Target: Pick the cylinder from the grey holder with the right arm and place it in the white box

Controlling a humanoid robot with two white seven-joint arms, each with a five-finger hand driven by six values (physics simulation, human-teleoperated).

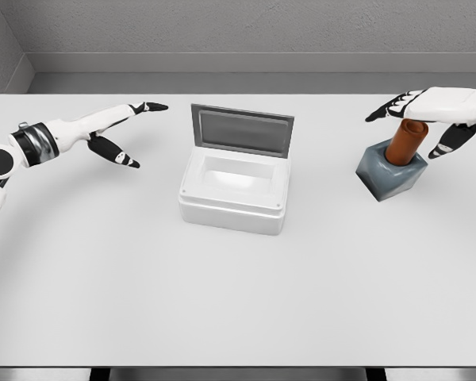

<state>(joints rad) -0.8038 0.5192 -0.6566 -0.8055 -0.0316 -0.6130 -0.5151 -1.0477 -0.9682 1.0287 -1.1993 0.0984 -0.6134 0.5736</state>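
Two robot hands reach over the bench. One, the right robot hand [428, 111], hovers just above the brown cylinder [402, 142] near the bench's right edge, its fingers spread wide and holding nothing, thumb hanging down beside the cylinder's right. That cylinder stands upright in the grey holder [390, 174]. At the bench's middle sits the white box [235, 193], its lid [242, 131] raised toward the far edge. Near the left edge, the left robot hand [117, 131] floats open, fingers extended.
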